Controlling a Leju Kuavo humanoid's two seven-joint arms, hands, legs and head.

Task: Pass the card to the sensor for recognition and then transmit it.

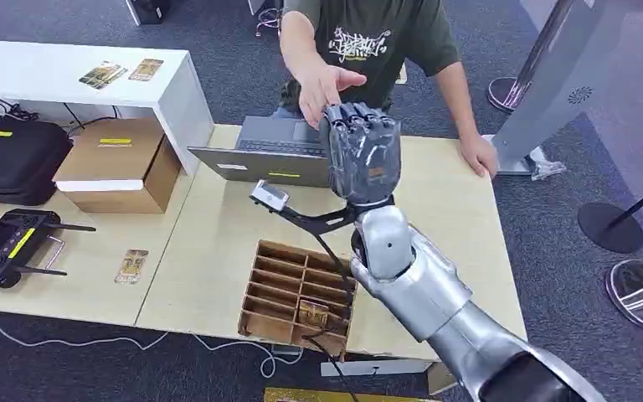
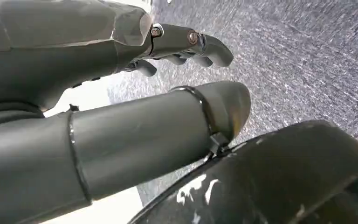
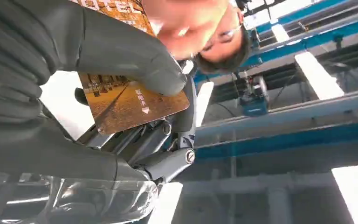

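My right hand [image 1: 362,151] is raised above the far middle of the wooden table [image 1: 209,243], palm turned away from me. In the right wrist view its thumb [image 3: 121,51] presses an orange-brown printed card [image 3: 135,105] against the fingers. A person's hand [image 1: 322,84] reaches in over my fingertips and touches the card's far end [image 3: 186,23]. My right wrist camera, a small silver device on a black bracket, sits just to the left below the hand. My left hand [image 2: 121,93] hangs over grey carpet, fingers apart, holding nothing.
A grey laptop [image 1: 268,151] stands behind the wrist camera. A compartmented wooden box [image 1: 297,293] lies at the table's near edge. On the left are a cardboard box [image 1: 117,163], a black controller [image 1: 8,247] and a loose card [image 1: 132,265]. The person's other hand [image 1: 477,155] rests on the table.
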